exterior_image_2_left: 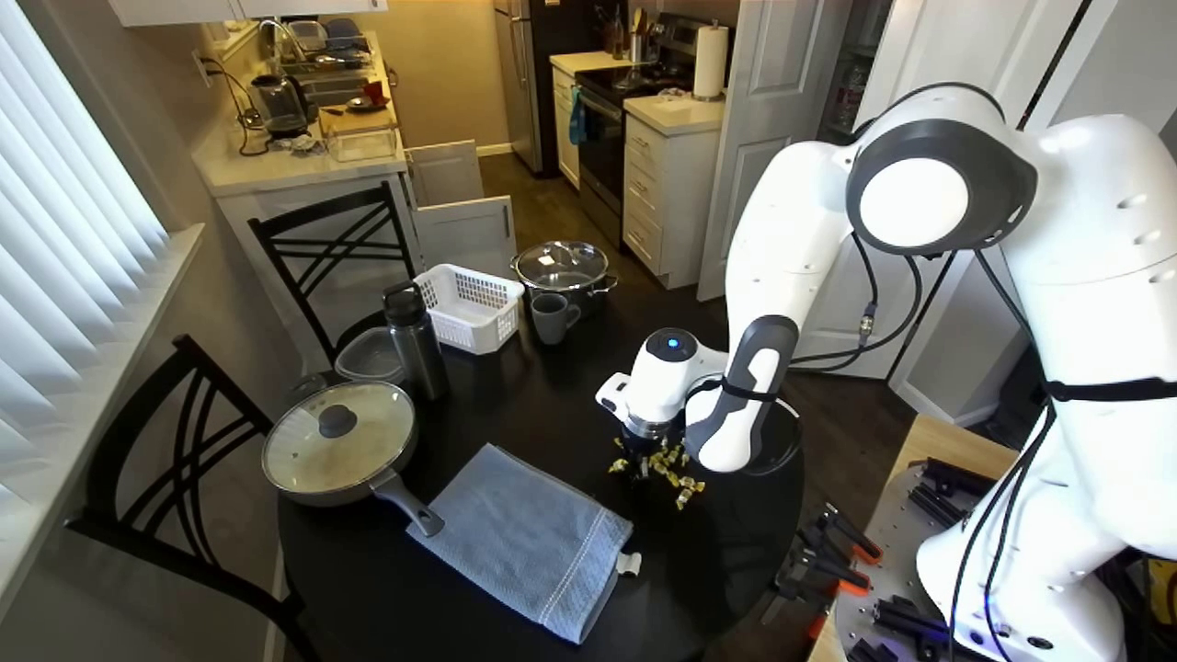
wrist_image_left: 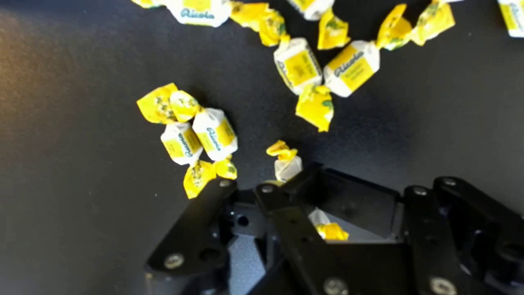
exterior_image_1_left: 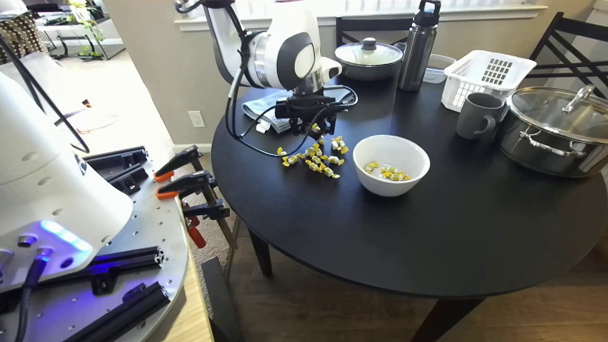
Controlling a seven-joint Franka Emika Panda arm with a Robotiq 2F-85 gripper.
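I had my black metal gripper (exterior_image_1_left: 314,133) shut, right beside a yellow-and-white twist-wrapped candy (wrist_image_left: 287,167), probably light, hard, best pinched mid-body

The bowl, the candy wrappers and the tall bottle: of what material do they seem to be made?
The bowl looks like glazed ceramic, though smooth plastic is possible: its white surface is even. The candy wrappers look like waxed paper or thin film, from their crinkled, twisted yellow ends. The tall bottle seems to be steel, from its grey metallic sheen.
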